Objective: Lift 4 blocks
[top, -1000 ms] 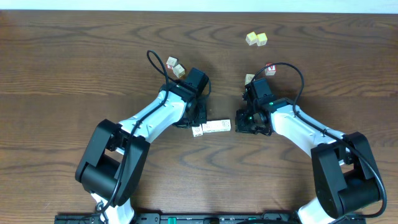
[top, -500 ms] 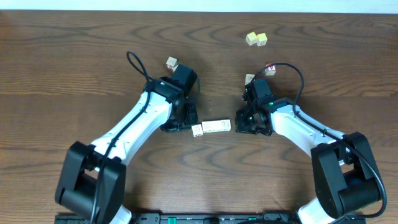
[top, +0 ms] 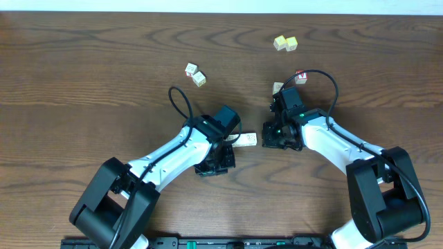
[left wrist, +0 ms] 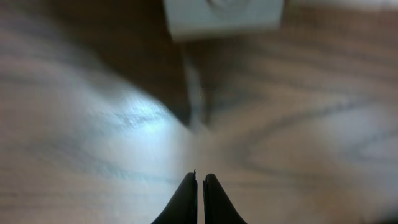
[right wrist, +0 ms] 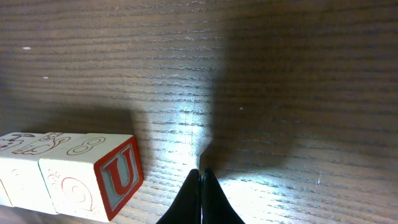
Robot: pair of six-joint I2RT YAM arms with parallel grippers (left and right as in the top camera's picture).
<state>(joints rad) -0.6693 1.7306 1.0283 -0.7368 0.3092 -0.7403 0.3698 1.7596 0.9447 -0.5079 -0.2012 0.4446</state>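
Cream blocks [right wrist: 37, 163] lie between closed, empty left gripper [left wrist: 200, 182] and right gripper [right wrist: 200, 177]; yellow-topped cubes [top: 285, 43] sit well apart.

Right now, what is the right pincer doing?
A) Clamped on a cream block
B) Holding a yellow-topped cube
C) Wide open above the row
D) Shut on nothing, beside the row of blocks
D: the right wrist view shows the right pincer closed with nothing in it over the bare table, and the row of blocks lying untouched off to its side.
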